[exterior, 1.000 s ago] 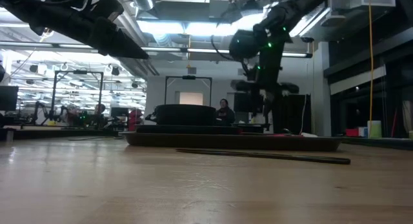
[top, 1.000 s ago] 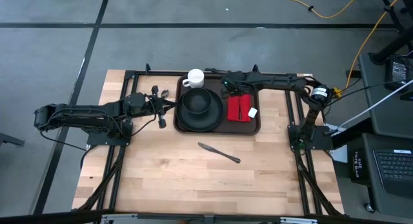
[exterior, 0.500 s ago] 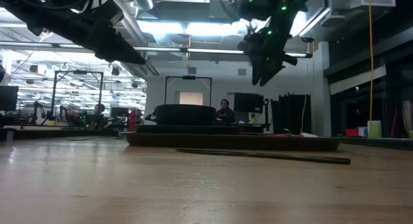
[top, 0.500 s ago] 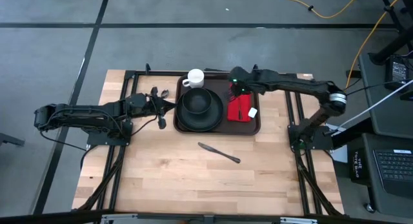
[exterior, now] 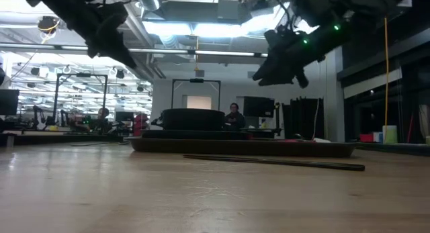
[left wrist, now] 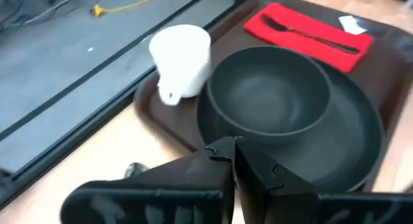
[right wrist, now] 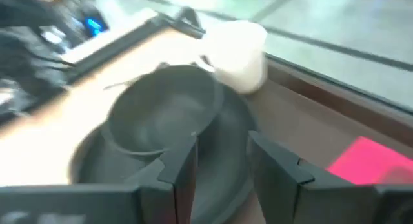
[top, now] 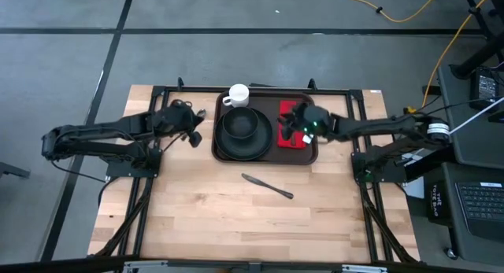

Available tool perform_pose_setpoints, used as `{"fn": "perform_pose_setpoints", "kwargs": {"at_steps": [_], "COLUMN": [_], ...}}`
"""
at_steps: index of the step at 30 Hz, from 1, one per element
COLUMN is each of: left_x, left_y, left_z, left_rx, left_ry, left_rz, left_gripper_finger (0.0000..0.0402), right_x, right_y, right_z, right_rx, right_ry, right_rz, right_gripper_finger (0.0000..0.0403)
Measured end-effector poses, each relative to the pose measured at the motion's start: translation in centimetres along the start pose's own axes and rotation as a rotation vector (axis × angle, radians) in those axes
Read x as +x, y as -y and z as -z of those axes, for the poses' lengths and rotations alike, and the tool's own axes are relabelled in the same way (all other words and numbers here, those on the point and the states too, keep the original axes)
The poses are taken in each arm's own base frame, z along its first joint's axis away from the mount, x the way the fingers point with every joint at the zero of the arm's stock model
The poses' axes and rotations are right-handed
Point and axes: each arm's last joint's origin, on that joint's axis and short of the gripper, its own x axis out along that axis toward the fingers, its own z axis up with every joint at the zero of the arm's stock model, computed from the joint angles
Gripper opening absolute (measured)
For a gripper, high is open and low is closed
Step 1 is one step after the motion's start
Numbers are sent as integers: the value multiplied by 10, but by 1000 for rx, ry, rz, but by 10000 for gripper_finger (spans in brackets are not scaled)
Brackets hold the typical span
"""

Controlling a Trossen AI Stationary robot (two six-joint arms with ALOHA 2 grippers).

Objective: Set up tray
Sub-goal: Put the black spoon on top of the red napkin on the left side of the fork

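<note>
tray is lying at the table's far middle, carrying a black plate, bowl, white mug and red napkin. right gripper is hovering over the napkin, fingers spread. left gripper is hanging just beside the tray's left rim, fingers pressed together.

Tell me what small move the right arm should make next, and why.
Probably swing toward the table knife and come down over it. The tray already carries the plate, bowl, white mug and a fork on the red napkin; the knife and a spoon lie off it, on the table, and the right claw is open and empty.
</note>
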Motion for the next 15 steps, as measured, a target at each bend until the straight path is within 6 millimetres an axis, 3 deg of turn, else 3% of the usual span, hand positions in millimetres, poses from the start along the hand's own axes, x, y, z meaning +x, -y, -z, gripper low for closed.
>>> {"fn": "perform_pose_setpoints", "kwargs": {"at_steps": [6, 15], "left_x": [7, 54], "left_y": [-10, -30], "left_z": [-8, 6], "left_rx": [-29, -61], "left_ry": [-94, -383], "left_rz": [-51, -88], "left_gripper_finger": [6, 6], "right_x": [-4, -4], "right_y": [-9, -28], "right_z": [38, 60], "right_rx": [0, -32], "right_ry": [74, 56], "right_rz": [-127, -185], "right_gripper_finger": [138, 138]}}
